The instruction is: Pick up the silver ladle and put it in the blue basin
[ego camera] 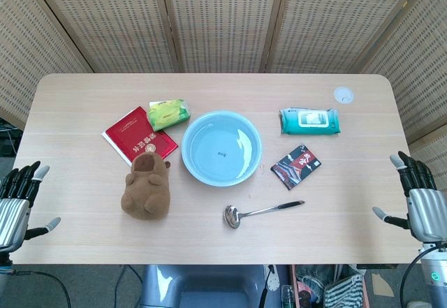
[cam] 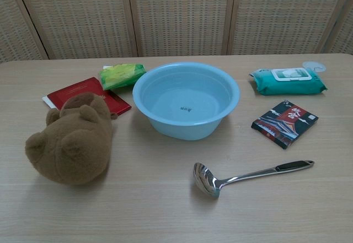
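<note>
The silver ladle [ego camera: 260,212] [cam: 248,175] lies flat on the table in front of the blue basin, bowl to the left and dark-tipped handle pointing right. The blue basin [ego camera: 199,161] [cam: 223,108] stands empty at the table's middle. My left hand [ego camera: 17,202] hovers off the table's left edge, fingers spread and holding nothing. My right hand [ego camera: 419,200] hovers off the right edge, fingers also apart and empty. Neither hand shows in the chest view. Both hands are far from the ladle.
A brown plush bear [ego camera: 147,186] [cam: 71,138] lies left of the basin beside a red booklet [ego camera: 133,132] and a green packet [ego camera: 168,114]. Right of the basin are a teal wipes pack [ego camera: 309,121], a dark snack packet [ego camera: 297,165] and a white disc [ego camera: 343,95].
</note>
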Tool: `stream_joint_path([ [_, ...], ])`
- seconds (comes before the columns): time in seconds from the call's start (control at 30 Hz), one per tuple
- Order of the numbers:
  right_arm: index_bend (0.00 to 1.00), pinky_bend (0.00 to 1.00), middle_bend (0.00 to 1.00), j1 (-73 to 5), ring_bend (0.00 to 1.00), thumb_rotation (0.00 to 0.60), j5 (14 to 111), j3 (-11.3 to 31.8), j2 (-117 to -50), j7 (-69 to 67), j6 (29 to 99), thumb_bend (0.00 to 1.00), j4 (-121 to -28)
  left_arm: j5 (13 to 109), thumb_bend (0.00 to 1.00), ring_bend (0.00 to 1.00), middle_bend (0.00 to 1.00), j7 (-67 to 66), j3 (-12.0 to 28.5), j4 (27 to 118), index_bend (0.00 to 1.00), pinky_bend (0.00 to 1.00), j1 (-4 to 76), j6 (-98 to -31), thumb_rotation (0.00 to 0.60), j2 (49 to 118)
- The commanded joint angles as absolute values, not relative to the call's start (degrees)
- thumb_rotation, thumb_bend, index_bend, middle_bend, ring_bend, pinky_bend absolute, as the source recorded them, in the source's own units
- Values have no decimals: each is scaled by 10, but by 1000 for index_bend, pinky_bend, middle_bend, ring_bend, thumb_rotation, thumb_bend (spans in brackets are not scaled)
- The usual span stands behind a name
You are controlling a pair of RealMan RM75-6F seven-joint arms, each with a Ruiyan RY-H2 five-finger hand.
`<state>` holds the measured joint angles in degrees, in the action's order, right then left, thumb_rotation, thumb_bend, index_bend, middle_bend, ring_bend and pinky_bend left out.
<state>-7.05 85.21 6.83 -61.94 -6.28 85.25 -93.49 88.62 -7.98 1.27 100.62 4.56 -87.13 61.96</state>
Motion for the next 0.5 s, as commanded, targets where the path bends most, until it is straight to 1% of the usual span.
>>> stream_joint_path([
  [0.03, 17, 0, 0, -70, 0, 600, 851, 68, -619, -63, 852, 0, -935, 886, 0, 0, 0, -80, 13, 1006, 0, 0, 46, -871, 600, 619],
  [0.27, 17, 1, 2, -72, 1, 600, 853, 66, -618, -63, 847, 0, -935, 886, 0, 0, 0, -82, 13, 1006, 0, 0, 44, -872, 600, 621],
  [0.33, 17, 41, 82, -74, 78, 600, 857, 65, -619, -58, 846, 0, -934, 884, 0, 0, 0, -84, 11, 1007, 0, 0, 44, -870, 600, 622],
  [0.37, 17, 108, 179, -75, 177, 600, 859, 65, -621, -55, 847, 0, -933, 884, 0, 0, 0, -84, 10, 1007, 0, 0, 44, -869, 600, 621],
  [0.4, 17, 233, 297, -78, 296, 600, 869, 65, -626, -52, 849, 0, -927, 884, 0, 0, 0, -86, 10, 1006, 0, 0, 44, -867, 600, 622],
  [0.43, 17, 343, 370, -82, 367, 600, 879, 64, -632, -49, 850, 0, -920, 882, 0, 0, 0, -89, 12, 1005, 0, 0, 45, -867, 600, 623],
  [0.5, 17, 681, 560, -91, 534, 600, 900, 60, -646, -35, 851, 0, -902, 877, 0, 0, 0, -92, 15, 1005, 0, 0, 47, -864, 600, 626],
])
